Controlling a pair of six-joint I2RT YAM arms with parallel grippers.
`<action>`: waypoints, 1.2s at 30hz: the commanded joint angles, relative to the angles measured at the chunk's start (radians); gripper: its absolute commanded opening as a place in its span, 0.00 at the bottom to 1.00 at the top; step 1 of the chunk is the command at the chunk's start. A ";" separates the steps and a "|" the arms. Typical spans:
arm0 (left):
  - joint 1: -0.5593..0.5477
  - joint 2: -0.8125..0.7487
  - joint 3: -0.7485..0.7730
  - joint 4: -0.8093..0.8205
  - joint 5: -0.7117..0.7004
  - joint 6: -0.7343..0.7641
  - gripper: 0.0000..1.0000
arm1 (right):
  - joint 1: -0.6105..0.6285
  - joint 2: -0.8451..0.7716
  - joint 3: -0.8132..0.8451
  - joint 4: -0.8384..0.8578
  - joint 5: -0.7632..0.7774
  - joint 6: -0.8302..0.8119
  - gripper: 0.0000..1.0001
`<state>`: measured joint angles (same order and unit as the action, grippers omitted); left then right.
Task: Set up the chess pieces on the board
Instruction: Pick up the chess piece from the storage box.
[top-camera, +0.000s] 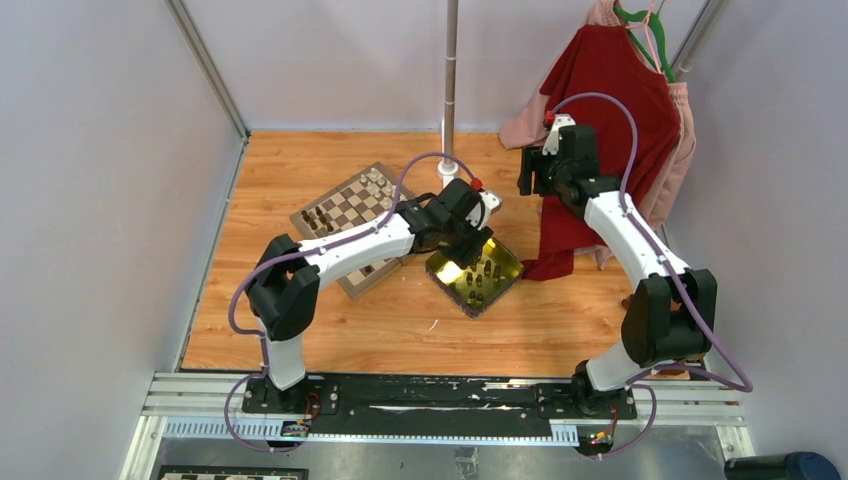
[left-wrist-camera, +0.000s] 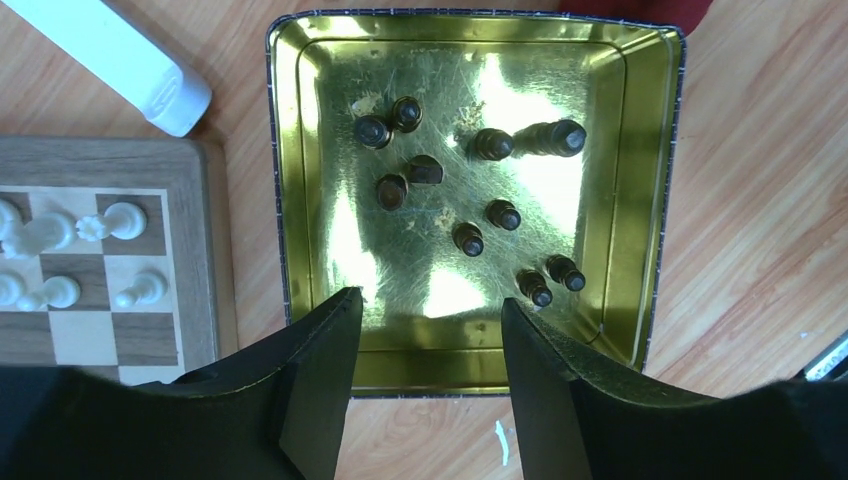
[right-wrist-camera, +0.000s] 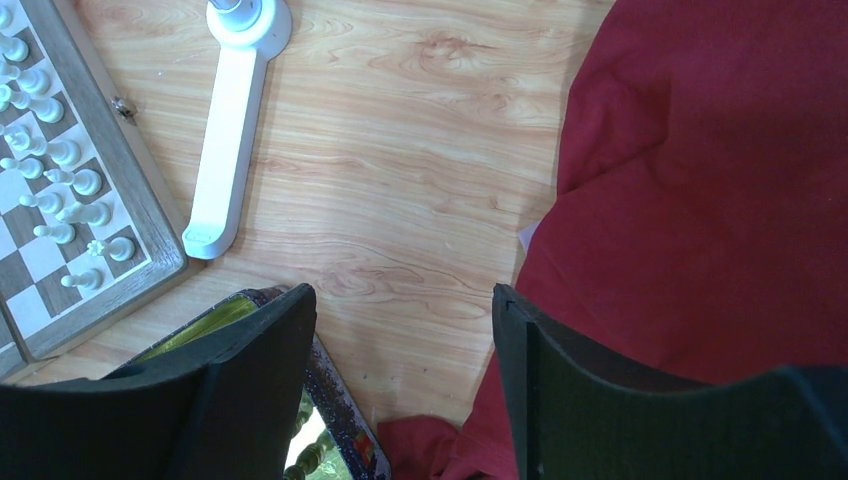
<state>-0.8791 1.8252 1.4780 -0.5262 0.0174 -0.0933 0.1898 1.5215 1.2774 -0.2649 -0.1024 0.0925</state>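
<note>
Left gripper (left-wrist-camera: 430, 305) hanging open over tray (left-wrist-camera: 660, 200); dark pieces (left-wrist-camera: 468, 238) spread out across it, with gaps between. Right gripper (right-wrist-camera: 400, 295) idling open.

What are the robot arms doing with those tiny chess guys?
They are setting up a chess game. The left gripper hangs open over the shiny yellow tray, where about ten dark brown pieces wait. It holds nothing. The white pieces stand in rows on the board beside the tray. The right gripper is open and empty too, above the wooden table next to a red cloth.
</note>
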 joint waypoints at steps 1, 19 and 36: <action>-0.007 0.035 0.039 -0.018 0.017 -0.006 0.59 | 0.014 -0.037 -0.025 -0.028 0.017 -0.004 0.69; -0.006 -0.223 -0.044 0.049 -0.222 -0.114 0.51 | 0.229 -0.101 -0.028 -0.148 0.056 -0.074 0.62; -0.006 -0.743 -0.327 0.043 -0.604 -0.246 0.68 | 0.415 0.014 -0.043 -0.182 0.046 -0.059 0.57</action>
<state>-0.8795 1.1114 1.1770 -0.4541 -0.5133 -0.3157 0.5831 1.4956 1.2343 -0.4168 -0.0666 0.0330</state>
